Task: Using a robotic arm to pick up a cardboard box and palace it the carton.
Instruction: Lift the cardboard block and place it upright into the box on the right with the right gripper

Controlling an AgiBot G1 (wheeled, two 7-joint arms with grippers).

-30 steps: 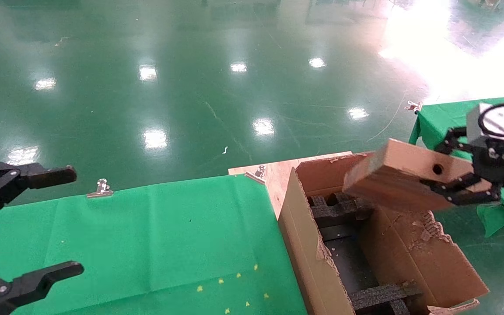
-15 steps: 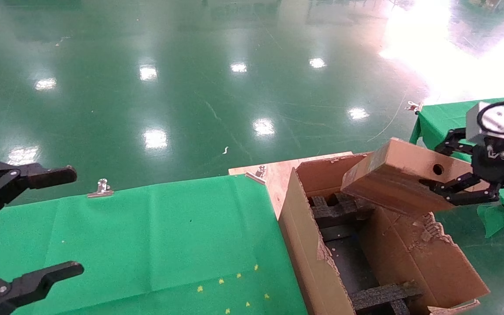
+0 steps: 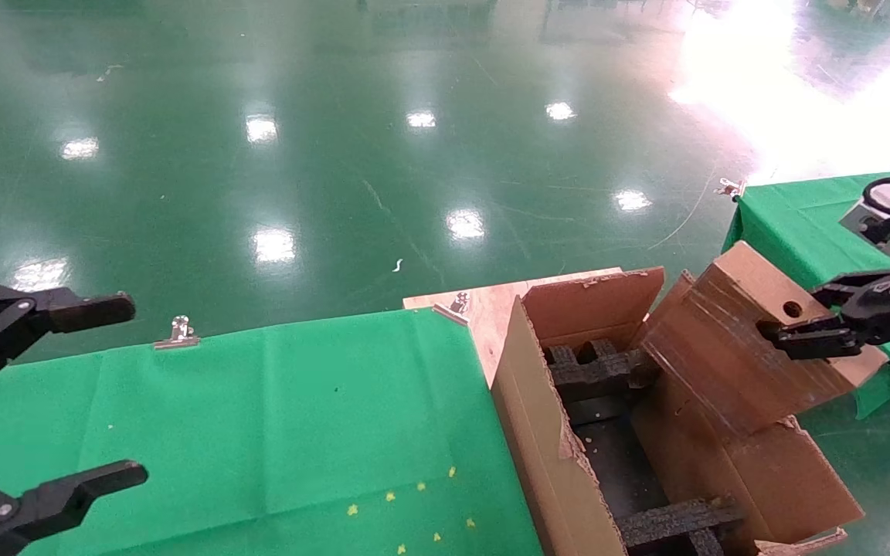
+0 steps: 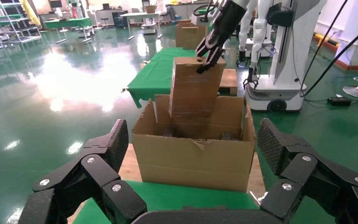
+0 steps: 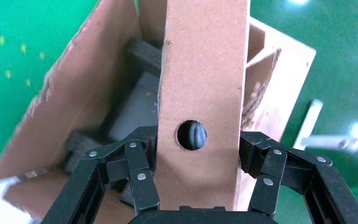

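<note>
Right hand point(image 3: 816, 328): at the right edge of the head view, above the far right side of the carton, fingers clamped on the two broad faces of the cardboard box point(image 3: 746, 347); the right wrist view shows a finger point(image 5: 135, 172) pressed flat against each side. Cardboard box: brown, wrapped in shiny clear tape, held off the ground and tilted steeply, its narrow face with the round hole point(image 3: 793, 310) turned up toward the hand, its lower end dipping into the open top of the carton beside the far right flap. Carton point(image 3: 545, 440): large, corrugated, open, with ragged torn flaps, standing just beside the right end of the table point(image 3: 259, 417); black foam inserts point(image 3: 607, 367) line its interior, one set near the far end, another strip near the front. Table: covered in green cloth held by metal clips point(image 3: 177, 333), a few small yellow specks near its front edge. Left hand point(image 3: 43, 401): idle at the left edge of the head view over the table, fingers spread wide apart, holding nothing. Floor: glossy green.
</note>
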